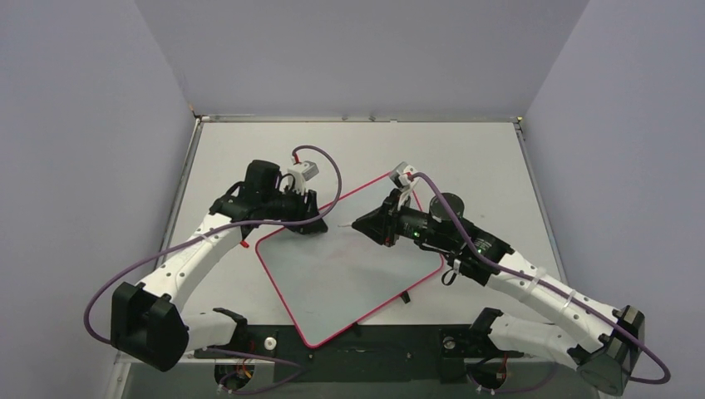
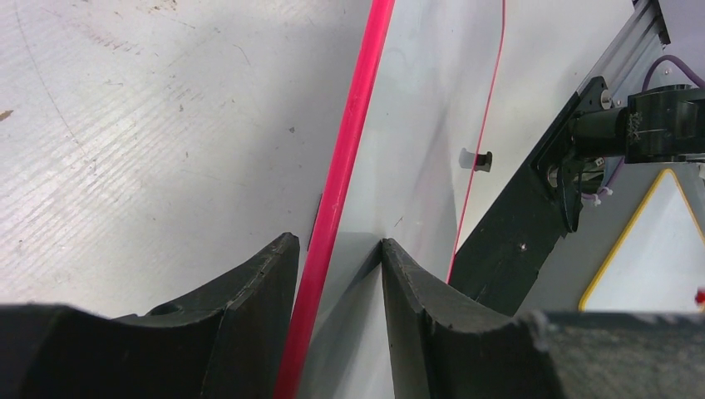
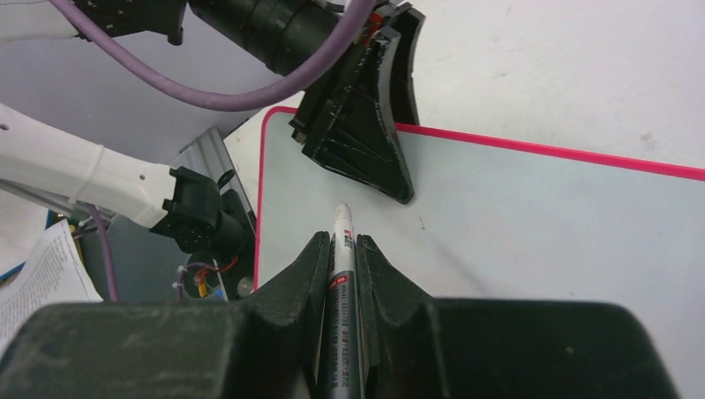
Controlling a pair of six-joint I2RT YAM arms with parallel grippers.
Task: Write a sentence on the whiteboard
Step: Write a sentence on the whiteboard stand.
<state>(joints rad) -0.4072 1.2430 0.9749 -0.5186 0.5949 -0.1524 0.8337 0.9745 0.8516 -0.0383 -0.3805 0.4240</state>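
Blocked at the far-left edge of the whiteboard by left gripper, astride the frame, just ahead of the marker tip. Open over its near half and the far table

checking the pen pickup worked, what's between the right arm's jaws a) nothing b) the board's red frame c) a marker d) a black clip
C: the right wrist view shows the right arm's jaws closed on the marker, its tip pointing at the whiteboard; the red frame lies between the left arm's jaws instead.
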